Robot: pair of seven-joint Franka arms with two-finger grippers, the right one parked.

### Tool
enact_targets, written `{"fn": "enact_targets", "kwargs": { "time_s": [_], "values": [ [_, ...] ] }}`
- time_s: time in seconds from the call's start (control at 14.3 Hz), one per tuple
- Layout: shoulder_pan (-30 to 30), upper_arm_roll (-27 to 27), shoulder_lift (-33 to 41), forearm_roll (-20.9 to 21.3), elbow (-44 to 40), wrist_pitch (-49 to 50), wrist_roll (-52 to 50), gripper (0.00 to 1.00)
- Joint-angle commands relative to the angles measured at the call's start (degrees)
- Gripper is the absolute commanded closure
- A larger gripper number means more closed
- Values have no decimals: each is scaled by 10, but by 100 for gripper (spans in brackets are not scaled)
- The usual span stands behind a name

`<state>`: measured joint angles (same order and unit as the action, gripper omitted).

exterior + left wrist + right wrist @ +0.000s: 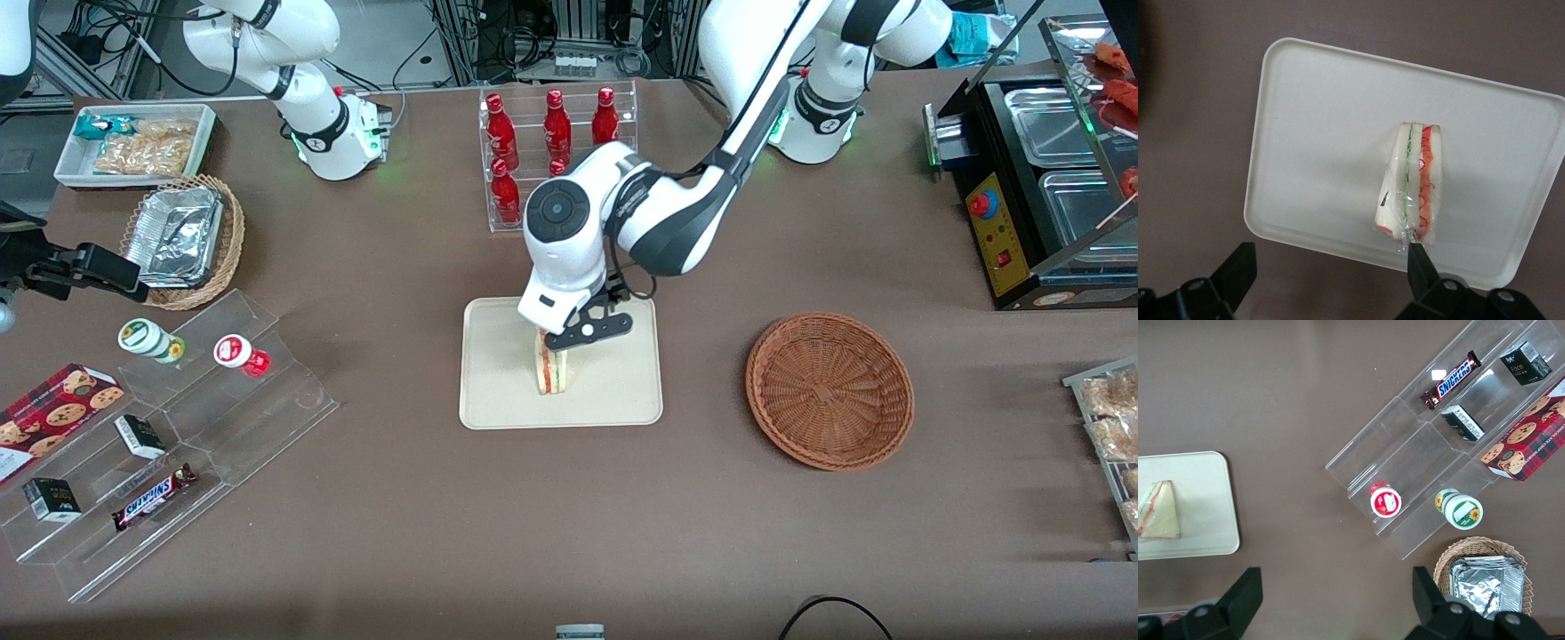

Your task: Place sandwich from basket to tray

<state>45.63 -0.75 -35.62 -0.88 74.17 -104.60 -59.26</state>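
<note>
Now | gripper (1328, 267) above the tray (1311, 100), fingers (1238, 270) wide apart, holding nothing | sandwich (1411, 183) stands on its edge on the tray, just beside one fingertip, probably freshly released | basket (829, 389) empty, well apart toward the working arm's end | placement looks done.

pincer (1325, 267) spread above sandwich (551, 371), bare tray (498, 391) around

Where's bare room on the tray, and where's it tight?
The tray is bare between the sandwich and its rim on the parked arm's side, also on the basket side. Tight around the sandwich, where the open gripper hovers. The basket is empty.
</note>
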Motion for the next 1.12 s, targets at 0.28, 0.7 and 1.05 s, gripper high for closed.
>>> {"fn": "enact_targets", "kwargs": {
  "time_s": [0.28,0.7,1.05],
  "values": [
    [-66,-7,94,8,93,4,0,0],
    [-185,-5,219,-30,236,7,208,0],
    [-270,-6,284,-46,253,106,352,0]
  ]
}}
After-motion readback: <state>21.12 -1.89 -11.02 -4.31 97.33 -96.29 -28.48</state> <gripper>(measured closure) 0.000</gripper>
